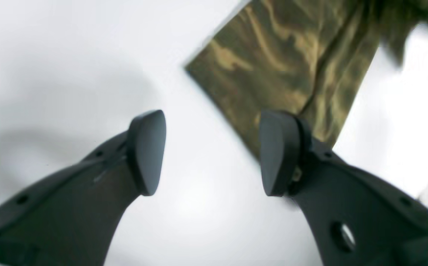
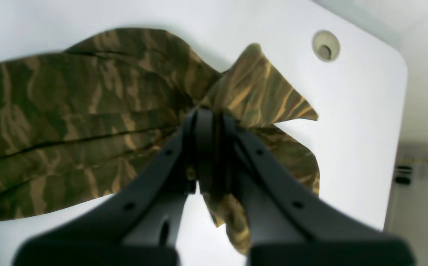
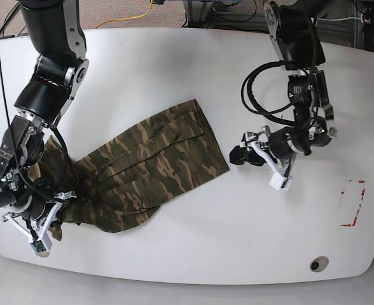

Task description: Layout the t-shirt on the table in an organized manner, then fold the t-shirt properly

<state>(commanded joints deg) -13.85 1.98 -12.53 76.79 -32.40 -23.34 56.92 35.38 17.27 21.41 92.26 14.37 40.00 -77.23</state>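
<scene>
The camouflage t-shirt [image 3: 145,168] lies crumpled in a diagonal band across the left half of the white table [image 3: 193,70]. My right gripper [image 3: 58,213] is at the shirt's lower-left end, and in the right wrist view it [image 2: 209,122] is shut on a bunched fold of the t-shirt [image 2: 69,111]. My left gripper [image 3: 256,152] hovers just right of the shirt's right-hand edge, open. In the left wrist view its fingers [image 1: 147,151] are wide apart over bare table, with a straight edge of the t-shirt [image 1: 284,62] just beyond them.
A round grommet hole [image 3: 318,262] sits near the table's front right corner, and another [image 2: 325,46] shows by a rounded corner in the right wrist view. A red tape outline [image 3: 352,203] marks the right side. Cables [image 3: 263,89] loop from the left arm.
</scene>
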